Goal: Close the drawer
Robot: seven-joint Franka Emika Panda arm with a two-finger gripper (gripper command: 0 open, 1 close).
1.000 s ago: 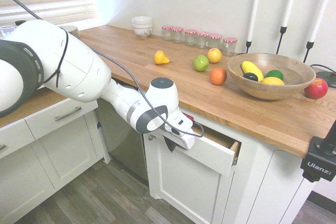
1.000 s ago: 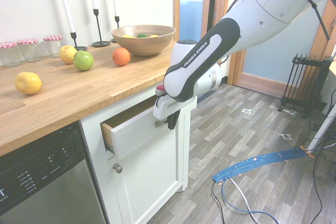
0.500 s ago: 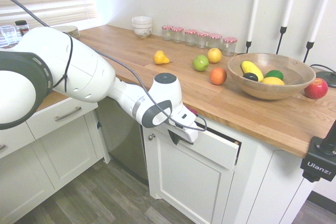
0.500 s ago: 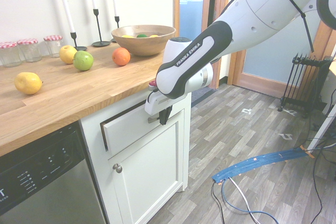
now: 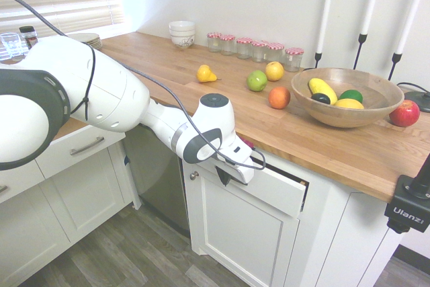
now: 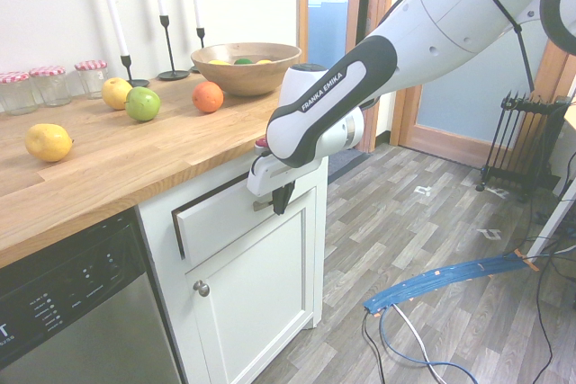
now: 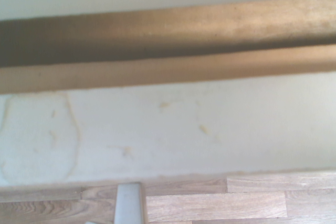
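Observation:
The drawer (image 5: pixel 277 191) sits under the wooden counter, its white front almost flush with the cabinet. Only a thin dark gap shows at its side (image 6: pixel 175 222). My gripper (image 5: pixel 224 177) is shut and rests against the front panel at the silver bar handle (image 6: pixel 263 205), its dark fingers (image 6: pixel 281 197) pointing down. Nothing is held between them. In the wrist view the drawer's white front (image 7: pixel 173 129) fills the middle, with the drawer's wooden inside beyond it and a bit of the handle (image 7: pixel 130 205) showing.
On the counter (image 5: pixel 316 146) lie loose fruit, a wooden bowl (image 5: pixel 346 109) of fruit, jars and candle holders. A cabinet door with a knob (image 6: pixel 202 288) is below the drawer, a dishwasher (image 6: pixel 72 312) beside it. A smaller drawer (image 5: pixel 79 146) is further along.
The drawer went from well pulled out to almost flush, pushed in by my gripper. Over the last half second hardly anything moved.

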